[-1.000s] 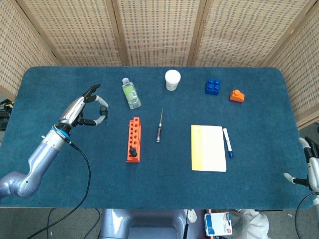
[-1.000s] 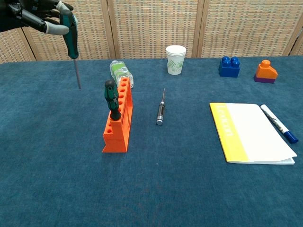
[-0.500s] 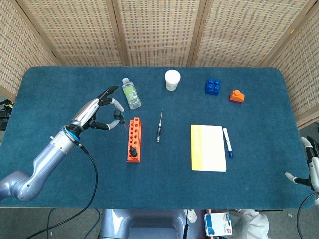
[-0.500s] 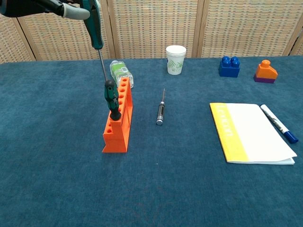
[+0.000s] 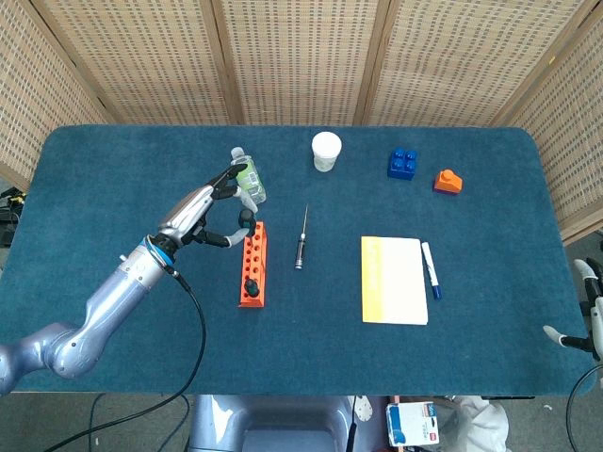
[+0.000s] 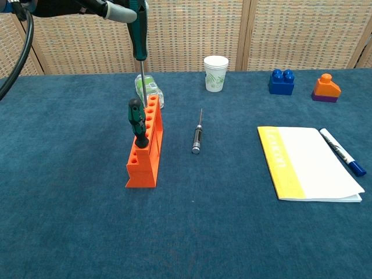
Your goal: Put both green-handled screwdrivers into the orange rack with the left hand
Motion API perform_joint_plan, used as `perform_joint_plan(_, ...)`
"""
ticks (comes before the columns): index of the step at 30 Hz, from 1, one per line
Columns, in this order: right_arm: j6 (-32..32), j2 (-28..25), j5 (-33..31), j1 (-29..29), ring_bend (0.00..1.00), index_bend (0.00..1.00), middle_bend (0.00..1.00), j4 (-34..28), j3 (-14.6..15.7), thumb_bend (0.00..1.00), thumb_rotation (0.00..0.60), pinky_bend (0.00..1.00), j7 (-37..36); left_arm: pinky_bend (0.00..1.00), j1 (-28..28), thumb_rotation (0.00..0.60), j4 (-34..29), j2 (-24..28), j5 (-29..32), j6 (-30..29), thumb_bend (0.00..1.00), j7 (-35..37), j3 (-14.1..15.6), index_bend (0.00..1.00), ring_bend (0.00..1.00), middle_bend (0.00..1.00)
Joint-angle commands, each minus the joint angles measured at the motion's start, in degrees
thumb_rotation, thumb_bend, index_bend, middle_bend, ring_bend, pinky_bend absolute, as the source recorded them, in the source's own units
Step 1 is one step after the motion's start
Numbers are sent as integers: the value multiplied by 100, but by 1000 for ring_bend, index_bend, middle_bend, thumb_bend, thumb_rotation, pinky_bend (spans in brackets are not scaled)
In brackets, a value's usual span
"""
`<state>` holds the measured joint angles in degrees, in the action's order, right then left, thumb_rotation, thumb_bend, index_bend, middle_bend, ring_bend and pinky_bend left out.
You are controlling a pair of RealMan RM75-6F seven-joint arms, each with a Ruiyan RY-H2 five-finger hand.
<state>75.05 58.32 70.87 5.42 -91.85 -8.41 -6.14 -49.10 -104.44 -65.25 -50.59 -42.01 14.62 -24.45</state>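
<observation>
The orange rack (image 5: 252,265) (image 6: 145,152) stands left of the table's middle. One green-handled screwdriver (image 6: 137,122) (image 5: 251,284) stands upright in a hole near the rack's near end. My left hand (image 5: 208,209) (image 6: 93,7) holds the second green-handled screwdriver (image 6: 139,40) by the handle, shaft pointing down over the rack's far end. In the head view this second screwdriver's handle (image 5: 245,217) shows just at the rack's far end. My right hand (image 5: 586,311) shows only at the lower right frame edge; its fingers are unclear.
A plastic bottle (image 5: 247,174) lies just behind the rack. A grey-handled screwdriver (image 5: 301,243) lies right of the rack. A paper cup (image 5: 326,151), blue block (image 5: 402,164), orange block (image 5: 448,181), yellow notepad (image 5: 393,280) and marker (image 5: 431,269) sit further right.
My left hand has carried the second green-handled screwdriver rightward from the table's left side to above the rack's far end. The right hand has barely moved.
</observation>
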Motion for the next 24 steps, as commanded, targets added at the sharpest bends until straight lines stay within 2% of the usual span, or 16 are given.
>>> perform_joint_plan(1, 1, -3, -6, -2, 0, 0, 0, 3, -3, 0, 600, 0, -3, 0, -49, 600, 35, -42, 79, -19, 424, -19, 36, 667, 0, 0)
perform_joint_plan(24, -42, 13, -68, 11, 0, 0, 0, 19, -12, 0, 600, 0, 45, 0, -212, 600, 418, -328, 71, 75, 424, 116, 186, 667, 0, 0)
